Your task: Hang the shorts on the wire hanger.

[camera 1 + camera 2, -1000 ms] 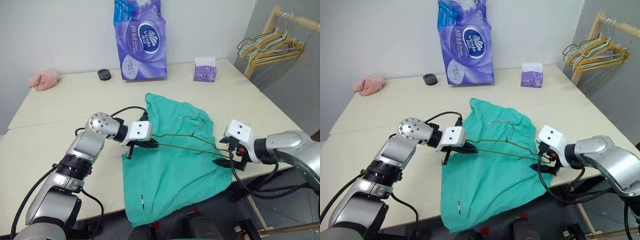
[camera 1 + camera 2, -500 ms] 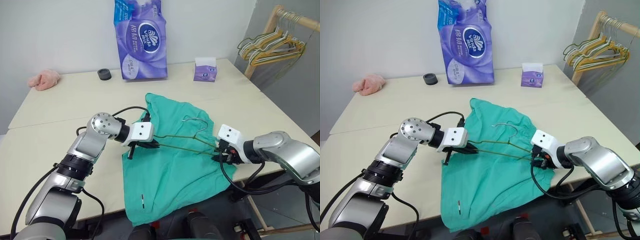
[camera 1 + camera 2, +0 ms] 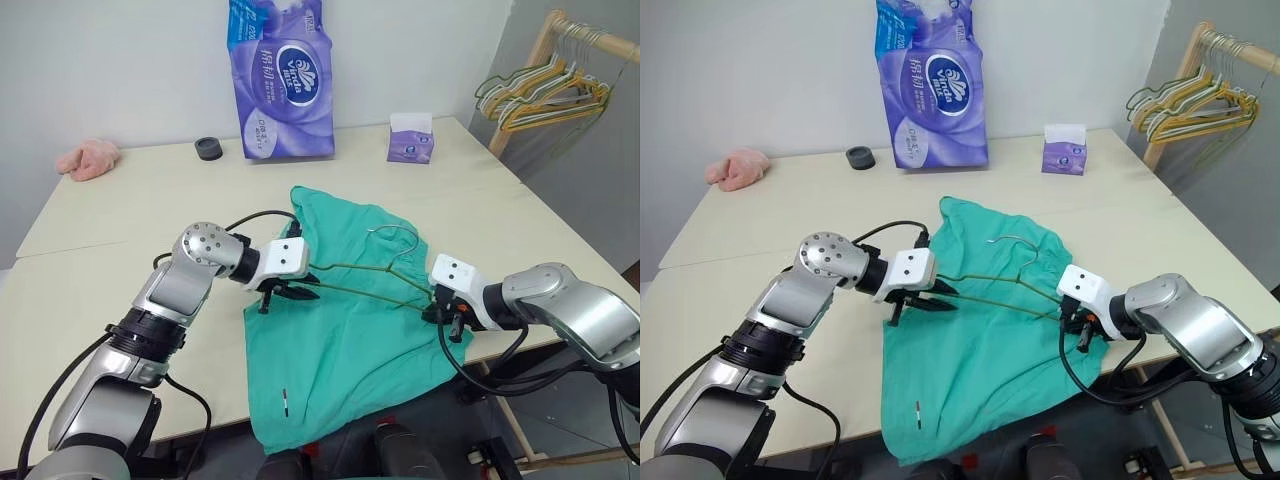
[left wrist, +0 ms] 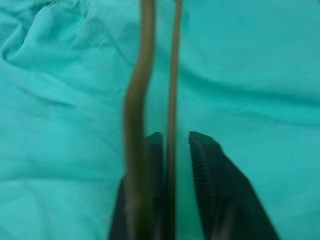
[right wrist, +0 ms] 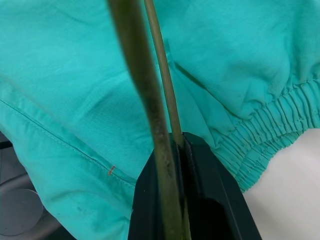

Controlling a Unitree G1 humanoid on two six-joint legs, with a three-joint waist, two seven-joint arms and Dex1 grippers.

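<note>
My wire hanger, thin olive-grey, spans crosswise above the teal shorts on the worktop, hook pointing away. My right hand grips one end; my left hand is slightly parted around the other.

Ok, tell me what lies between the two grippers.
The wire hanger spans from the left gripper to the right gripper, over the shorts spread on the table. Head views show it.
</note>
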